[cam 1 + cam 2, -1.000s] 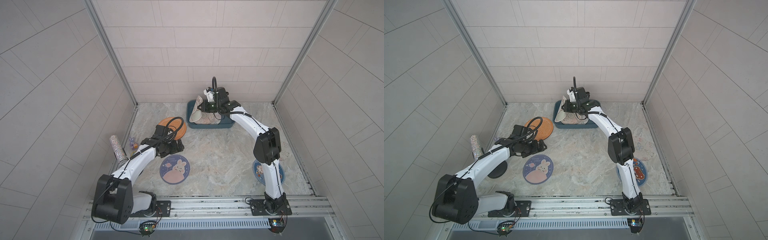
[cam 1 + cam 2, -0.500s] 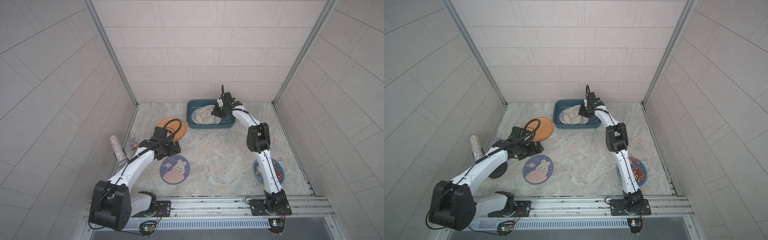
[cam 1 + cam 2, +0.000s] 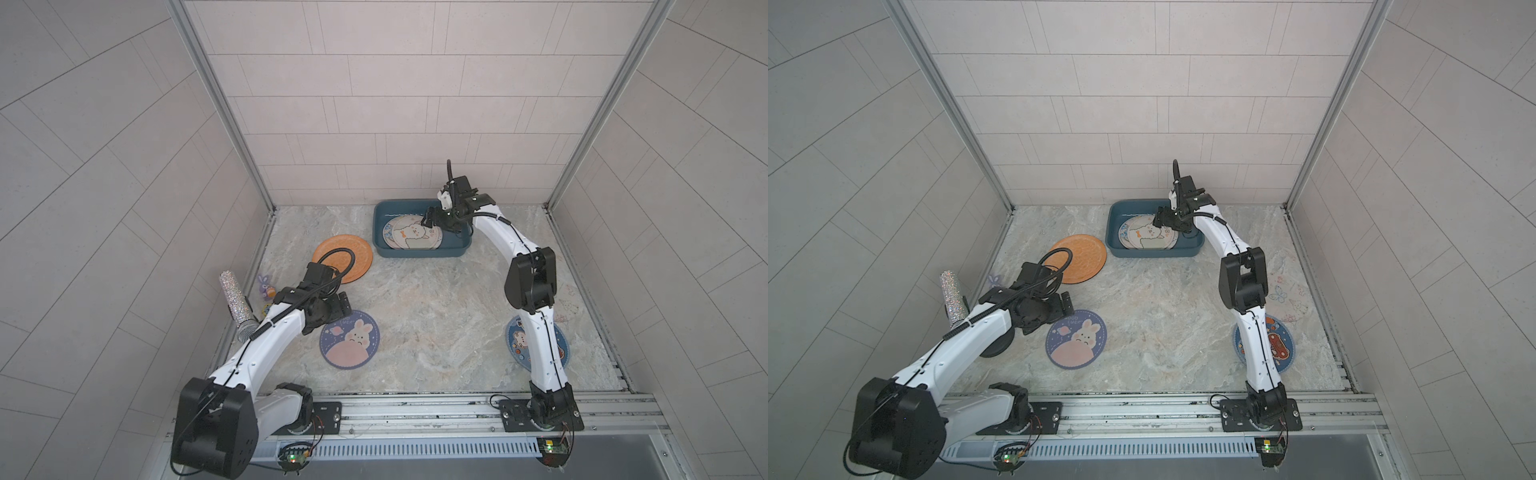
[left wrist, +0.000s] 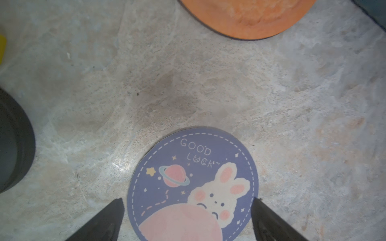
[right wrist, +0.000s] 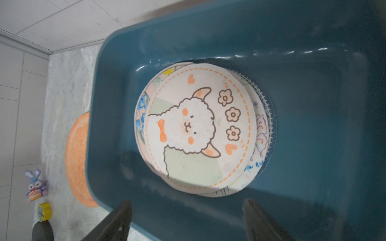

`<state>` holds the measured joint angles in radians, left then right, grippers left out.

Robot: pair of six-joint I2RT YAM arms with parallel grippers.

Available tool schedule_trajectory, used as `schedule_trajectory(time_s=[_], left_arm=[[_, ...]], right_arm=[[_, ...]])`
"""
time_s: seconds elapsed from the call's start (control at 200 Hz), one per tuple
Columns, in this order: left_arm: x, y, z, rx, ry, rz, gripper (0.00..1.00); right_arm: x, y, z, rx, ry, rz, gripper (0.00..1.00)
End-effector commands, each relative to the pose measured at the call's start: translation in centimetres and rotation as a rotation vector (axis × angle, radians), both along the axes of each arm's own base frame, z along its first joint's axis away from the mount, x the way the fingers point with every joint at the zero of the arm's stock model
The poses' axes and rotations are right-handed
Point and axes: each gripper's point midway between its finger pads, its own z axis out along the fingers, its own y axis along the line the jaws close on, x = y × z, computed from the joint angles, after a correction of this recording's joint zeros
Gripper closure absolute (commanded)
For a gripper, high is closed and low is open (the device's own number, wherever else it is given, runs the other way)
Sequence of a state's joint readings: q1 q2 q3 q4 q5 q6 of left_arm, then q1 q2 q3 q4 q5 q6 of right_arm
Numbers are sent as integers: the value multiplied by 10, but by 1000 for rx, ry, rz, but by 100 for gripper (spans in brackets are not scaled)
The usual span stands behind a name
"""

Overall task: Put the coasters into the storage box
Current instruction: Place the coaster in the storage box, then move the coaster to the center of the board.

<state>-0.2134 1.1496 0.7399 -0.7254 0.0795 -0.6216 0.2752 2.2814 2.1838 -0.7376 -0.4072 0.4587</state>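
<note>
Navy bunny coaster [image 4: 192,183], we judge, is light, thin and limp, best pinched at its edge; left gripper [image 4: 188,199] and right gripper [image 5: 187,200] both show jaws apart, empty.

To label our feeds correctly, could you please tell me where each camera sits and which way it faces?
Both top views: high above the front rail, looking down at the whole table; the left arm and right arm show whole.
Left wrist: on the left arm, looking down at the navy bunny coaster; only fingertips of the open left gripper show.
Right wrist: above the storage box, facing the alpaca coaster inside; only fingertips of the open right gripper show.
Shared: the orange coaster appears in every view.
</note>
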Motion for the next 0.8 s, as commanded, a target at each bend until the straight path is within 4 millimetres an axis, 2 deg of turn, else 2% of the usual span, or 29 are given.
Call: schedule_trajectory(time_s=[0.0, 0.2, 0.32, 0.465, 0.595, 0.796], left_arm=[[-21, 12, -15, 29, 66, 72, 0], [-39, 13, -37, 10, 92, 106, 0], [-44, 10, -46, -18, 104, 122, 0], [-45, 4, -53, -41, 100, 109, 0], [-47, -1, -61, -56, 111, 100, 0], [-51, -6, -69, -51, 139, 83, 0]], right_arm=[[-25, 6, 27, 12, -38, 51, 13], [-78, 15, 40, 55, -49, 94, 11], [-115, 22, 37, 45, -33, 150, 11], [-151, 30, 34, 50, -20, 195, 10], [-176, 37, 32, 48, -12, 230, 9], [-201, 44, 20, 42, 15, 264, 8]])
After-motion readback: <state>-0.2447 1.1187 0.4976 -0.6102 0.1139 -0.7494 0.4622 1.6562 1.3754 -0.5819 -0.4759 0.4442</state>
